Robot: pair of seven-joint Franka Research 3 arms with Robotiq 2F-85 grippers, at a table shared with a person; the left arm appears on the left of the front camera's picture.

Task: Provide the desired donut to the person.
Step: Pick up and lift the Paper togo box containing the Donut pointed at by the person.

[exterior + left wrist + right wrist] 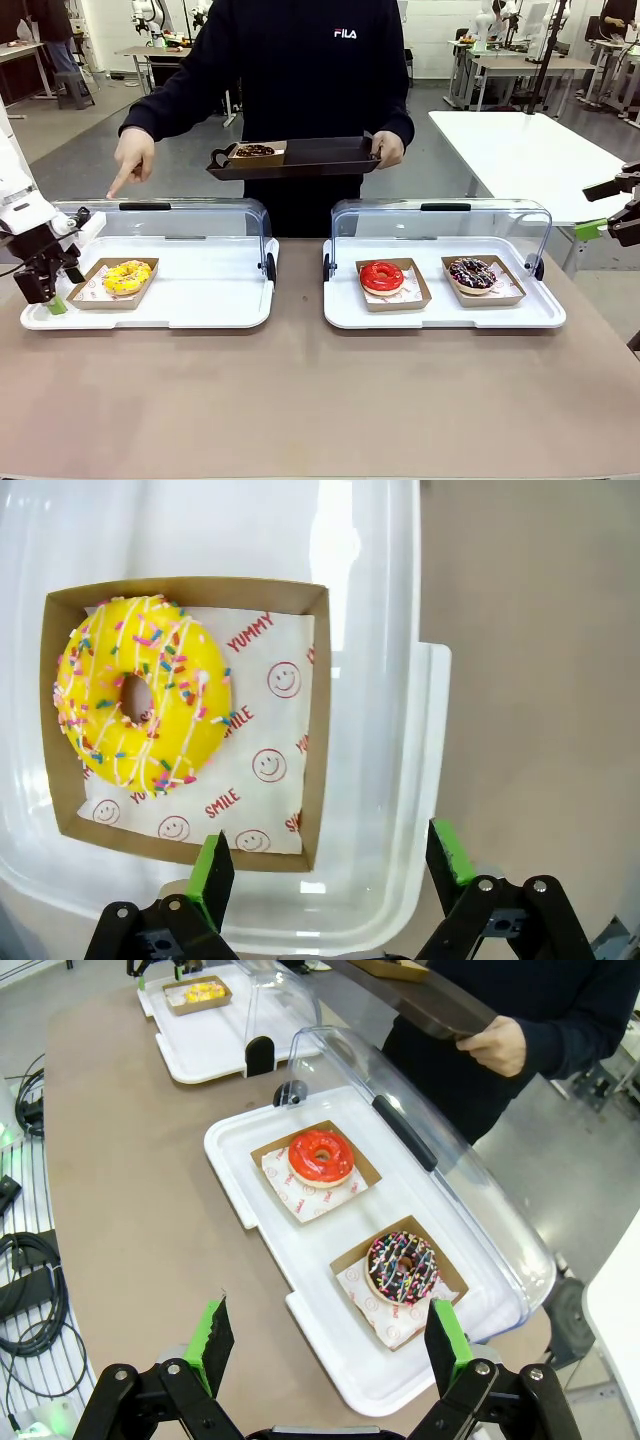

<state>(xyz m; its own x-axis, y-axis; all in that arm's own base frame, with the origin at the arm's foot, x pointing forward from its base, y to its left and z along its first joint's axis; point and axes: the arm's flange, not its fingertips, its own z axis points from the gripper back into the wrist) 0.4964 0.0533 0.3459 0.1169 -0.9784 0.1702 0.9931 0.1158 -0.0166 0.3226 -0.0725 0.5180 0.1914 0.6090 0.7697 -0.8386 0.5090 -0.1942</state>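
Observation:
The person (300, 70) in a navy sweatshirt stands across the table and points a finger (118, 185) down at the left case. There a yellow sprinkled donut (127, 276) (140, 705) lies in a cardboard tray (310, 730). My left gripper (48, 292) (330, 865) hangs open at the near left edge of that case, its fingers just short of the cardboard tray. The person's other hand holds a dark serving tray (320, 155) with a chocolate donut (254, 150) on it. My right gripper (618, 212) (328, 1338) is open off the table's right end.
The right white case (440, 315) holds a red glazed donut (381, 276) (321, 1157) and a chocolate sprinkled donut (472, 272) (402, 1265). Both clear lids (200, 225) stand raised at the far side. Cables (25, 1280) lie beside the table.

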